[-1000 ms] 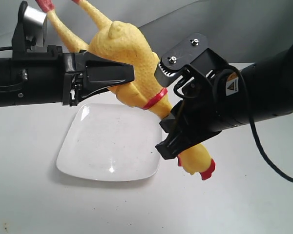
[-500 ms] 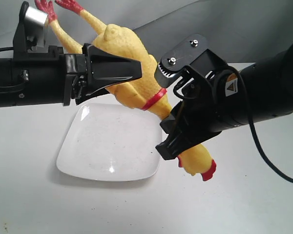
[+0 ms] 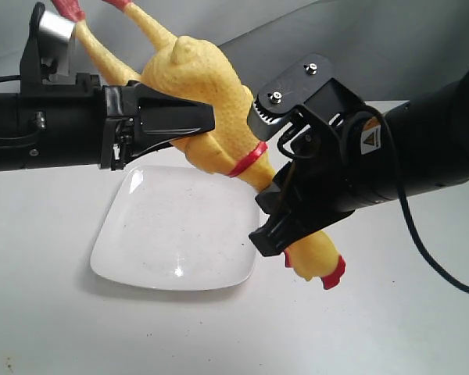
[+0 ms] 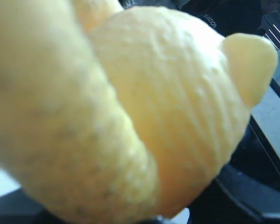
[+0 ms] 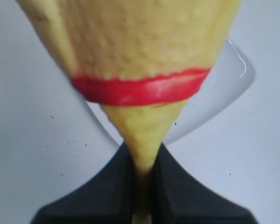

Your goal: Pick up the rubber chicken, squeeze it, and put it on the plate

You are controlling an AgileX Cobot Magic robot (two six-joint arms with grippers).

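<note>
Your left claw (image 3: 203,117) pinches the plump body of the long yellow rubber chicken (image 3: 219,90). Your right claw (image 5: 142,179) clamps its thin neck below the red band (image 3: 248,158). The chicken hangs tilted above the glossy white squarish plate (image 3: 152,250) on the bench (image 3: 62,328).

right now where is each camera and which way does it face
Exterior: off the arms, looking down on the plate and the rubber chicken held above it; left gripper and right gripper show.
Left wrist: on the left arm, close against the chicken's body; dark finger edge shows.
Right wrist: on the right arm, looking past its fingers on the neck to the plate.
All three share the chicken.
</note>
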